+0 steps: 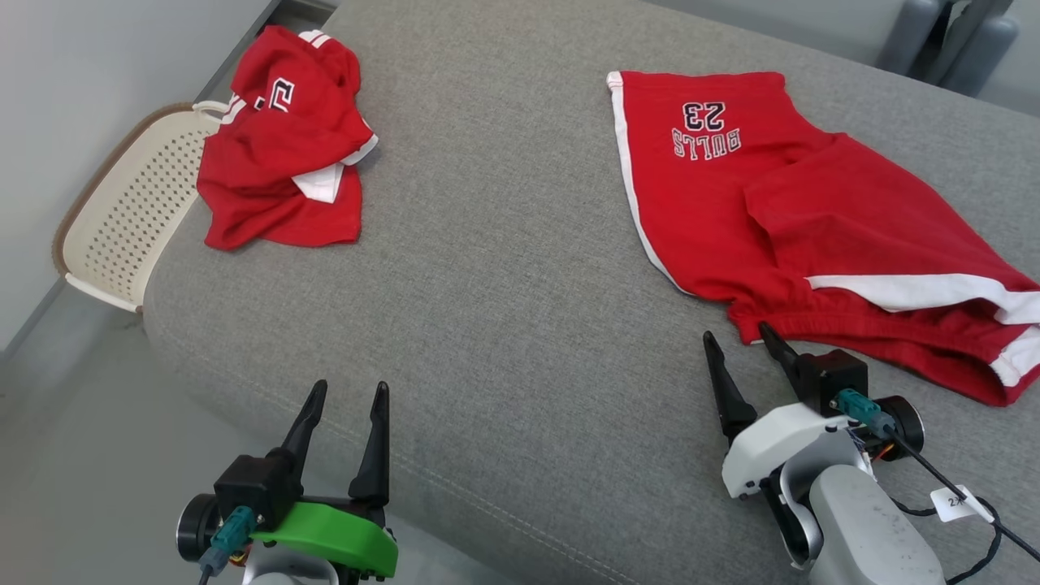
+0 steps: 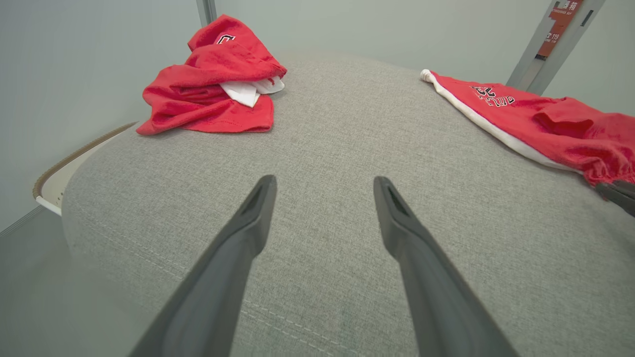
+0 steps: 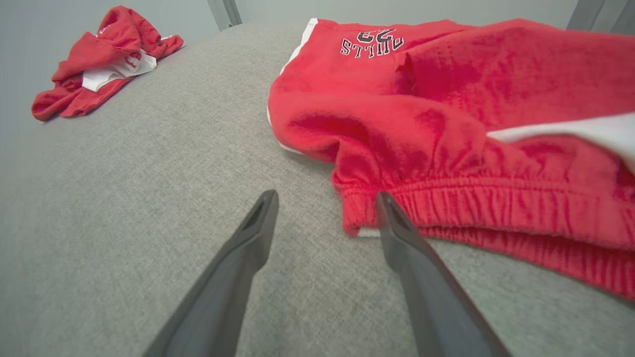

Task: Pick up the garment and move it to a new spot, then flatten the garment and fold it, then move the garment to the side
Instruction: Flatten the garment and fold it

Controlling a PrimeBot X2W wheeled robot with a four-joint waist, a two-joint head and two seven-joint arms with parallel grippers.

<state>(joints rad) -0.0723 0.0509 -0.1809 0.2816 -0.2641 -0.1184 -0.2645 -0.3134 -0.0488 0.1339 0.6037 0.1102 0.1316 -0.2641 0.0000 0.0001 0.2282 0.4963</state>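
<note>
reaching for the first pick-up, as i judged it, the right tool hung released, fingers spread, just beside the near corner of the waistband of the red shorts, while the left tool was spread too and held nothing over the near edge of the grey cushion. the shorts lay on the cushion's right part, long axis running from the waistband near the robot to the leg hems at the far side, leaning left, lettering upside down in the head view. the next move called for slipping a finger under the elastic and clenching before lifting.
</note>
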